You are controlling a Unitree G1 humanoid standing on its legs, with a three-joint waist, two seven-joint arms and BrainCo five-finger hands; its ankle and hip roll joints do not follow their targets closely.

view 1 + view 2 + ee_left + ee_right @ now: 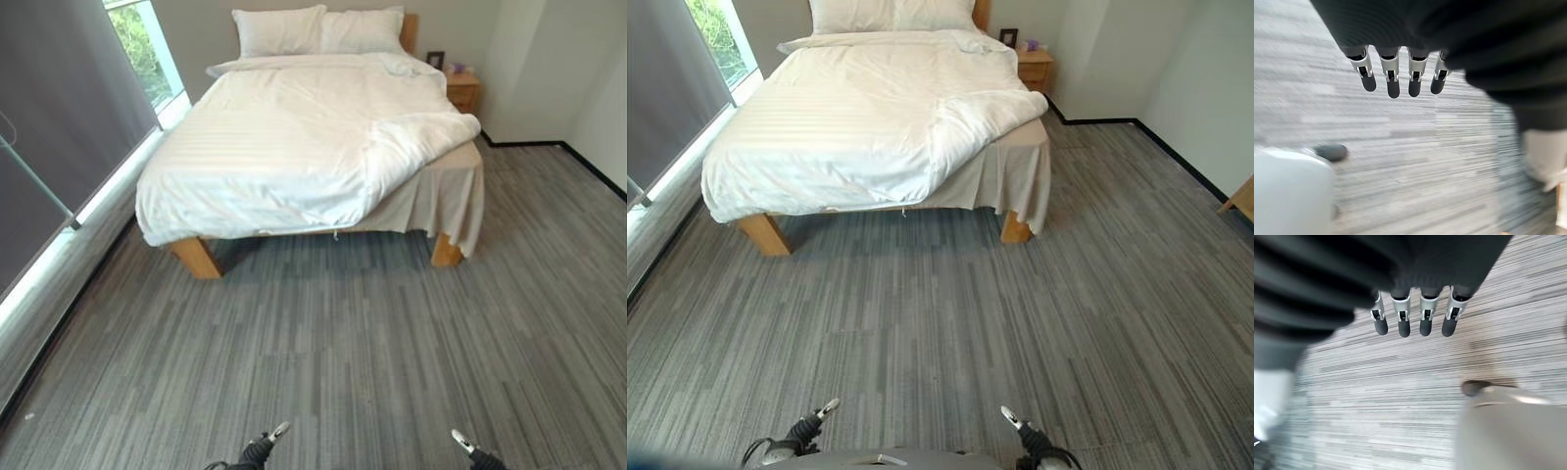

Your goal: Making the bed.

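1. Step in hand, as I judge it: the approach. I stand on grey carpet well short of the bed, facing its foot end. No bedding touched yet.

2. Task's thing: the white duvet lies far ahead of my fingertips, across open carpet. It covers most of the mattress, but its near corner on my right side is folded back on itself, leaving the beige bed skirt and mattress edge bare there. Two pillows sit at the far head end, a wooden nightstand beside them on my right.

3. My left hand: fingers hang straight and relaxed, slightly spread, dark tips aimed down at the carpet. Holds nothing, touches nothing. Thumb not made out in the wrist view.

4. My right hand: same posture, fingers straight in a loose row, tips over bare carpet, empty, no contact.

5. In the head views both hands sit low at the near edge, one per side, w/ the bed well beyond them.

6. Next move, my guess: walk fwd to the foot of the bed, toward the right-hand corner, then reach for the folded-back duvet flap, pinch its edge and draw it out over the bare corner. Needs me close enough first; from here the flap is out of reach.

7. Window w/ a dark blind runs along my left side, beyond the left fingertips.
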